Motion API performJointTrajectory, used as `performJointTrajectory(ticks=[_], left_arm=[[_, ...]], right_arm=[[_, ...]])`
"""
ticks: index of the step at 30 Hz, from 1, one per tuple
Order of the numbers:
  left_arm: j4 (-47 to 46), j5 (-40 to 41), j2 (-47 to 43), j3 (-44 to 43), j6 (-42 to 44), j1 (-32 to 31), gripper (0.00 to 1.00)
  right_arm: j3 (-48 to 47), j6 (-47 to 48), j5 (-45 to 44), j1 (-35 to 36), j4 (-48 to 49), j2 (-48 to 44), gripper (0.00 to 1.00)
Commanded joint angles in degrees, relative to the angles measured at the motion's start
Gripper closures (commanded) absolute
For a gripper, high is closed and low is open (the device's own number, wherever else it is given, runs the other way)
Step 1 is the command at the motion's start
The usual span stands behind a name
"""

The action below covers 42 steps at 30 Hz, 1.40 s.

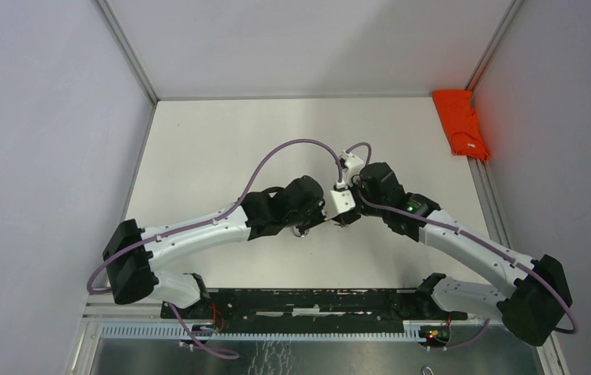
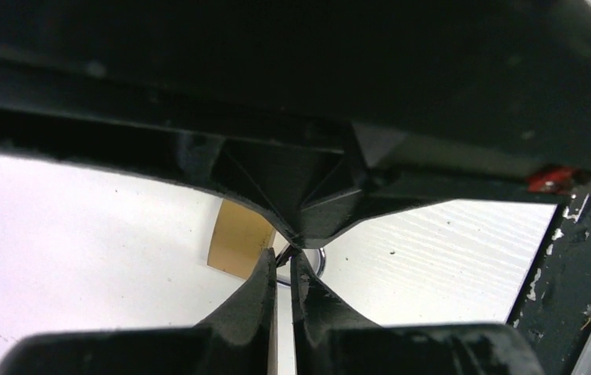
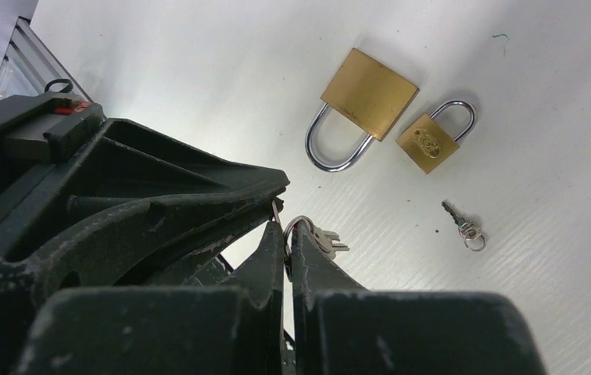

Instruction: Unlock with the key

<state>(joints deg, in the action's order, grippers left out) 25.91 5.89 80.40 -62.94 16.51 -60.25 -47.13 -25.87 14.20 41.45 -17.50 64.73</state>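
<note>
Your right gripper (image 3: 286, 232) is clamped on a silver ring of keys (image 3: 320, 237), the keys pointing to 4 o'clock. Your left gripper (image 2: 283, 264) shows a thin slit; whether it grips anything can't be told. At 1 o'clock lie a large brass padlock (image 3: 370, 92) and a small brass padlock (image 3: 427, 143), its stamp unreadable. Plain white table (image 3: 550, 297), pale walls (image 1: 42, 117), orange cloth (image 1: 460, 121) at 2 o'clock from above.

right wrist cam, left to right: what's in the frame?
right gripper shut on a key bunch → large padlock → small padlock → loose key
</note>
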Motion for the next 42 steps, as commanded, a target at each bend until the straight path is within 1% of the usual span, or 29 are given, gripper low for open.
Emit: performJointTrajectory(ticks=[1,3,6,8,10,12,14,16,17,21,25,26,28,30,32,33,35,38,42], left_arm=[[1.6,12.6,-5.8,-1.8,-27.1,6.8,0.96],[2.0,13.6,-6.1,-2.4,-27.1,6.9,0.97],[3.0,12.8,-7.2,-3.3,-27.3,6.9,0.97],[4.0,11.8,-8.1,-3.9,-27.6,6.8,0.92],[4.9,10.1,-8.9,-4.2,-28.0,6.9,0.81],[5.9,9.3,-10.1,-4.6,-28.7,6.9,0.66],[6.6,9.2,-11.4,-4.8,-29.5,7.0,0.55],[6.8,9.0,-13.5,-4.8,-30.6,7.5,0.49],[6.6,8.7,-14.3,-4.6,-30.9,7.7,0.47],[5.3,7.7,-16.3,-2.9,-31.8,8.4,0.45],[4.1,7.0,-15.7,-1.6,-32.6,9.0,0.46],[3.8,7.2,-15.4,-1.2,-32.7,9.2,0.47],[2.3,6.6,-15.1,0.2,-33.7,10.5,0.53],[-0.1,1.7,-14.7,2.4,-35.2,13.3,0.57],[-2.2,-5.6,-13.4,4.4,-37.2,16.8,0.58],[-2.5,-8.3,-12.1,4.8,-37.7,17.9,0.57],[-0.8,-11.8,-8.2,4.0,-37.2,18.6,0.51],[3.7,-14.7,-0.2,1.1,-37.7,18.6,0.48],[3.9,-12.7,5.5,1.5,-41.8,18.1,0.48]], right_arm=[[3.9,11.0,-6.9,-1.5,-1.2,-6.8,1.00],[4.4,11.1,-7.4,-1.5,-1.6,-7.2,1.00],[5.0,11.0,-8.9,-1.5,-1.8,-7.7,1.00],[5.3,11.4,-8.7,-1.6,-1.1,-8.0,1.00],[5.8,11.3,-8.7,-1.5,0.2,-8.6,1.00],[5.1,11.8,-8.9,-1.6,0.1,-8.4,1.00],[4.5,12.4,-9.1,-1.6,-0.2,-8.3,1.00],[4.1,12.7,-9.5,-1.6,-0.2,-8.6,1.00],[3.9,13.0,-9.4,-1.6,-0.2,-8.7,1.00],[4.1,13.8,-8.1,-1.6,1.5,-9.4,1.00],[5.1,15.3,-4.0,-1.7,4.9,-10.7,1.00],[5.5,15.7,-2.7,-1.8,5.8,-11.2,1.00],[6.0,16.9,-0.1,-1.9,7.5,-12.6,1.00],[5.6,18.2,0.6,-2.1,8.2,-14.3,1.00],[4.6,18.8,-1.0,-2.3,7.9,-15.4,1.00],[3.9,18.7,-2.1,-2.6,7.5,-15.7,1.00],[2.1,18.6,-3.6,-3.3,5.4,-15.3,1.00],[2.4,17.0,-4.3,-4.6,5.0,-15.6,1.00],[4.2,16.3,-4.1,-6.1,5.4,-17.7,1.00]])
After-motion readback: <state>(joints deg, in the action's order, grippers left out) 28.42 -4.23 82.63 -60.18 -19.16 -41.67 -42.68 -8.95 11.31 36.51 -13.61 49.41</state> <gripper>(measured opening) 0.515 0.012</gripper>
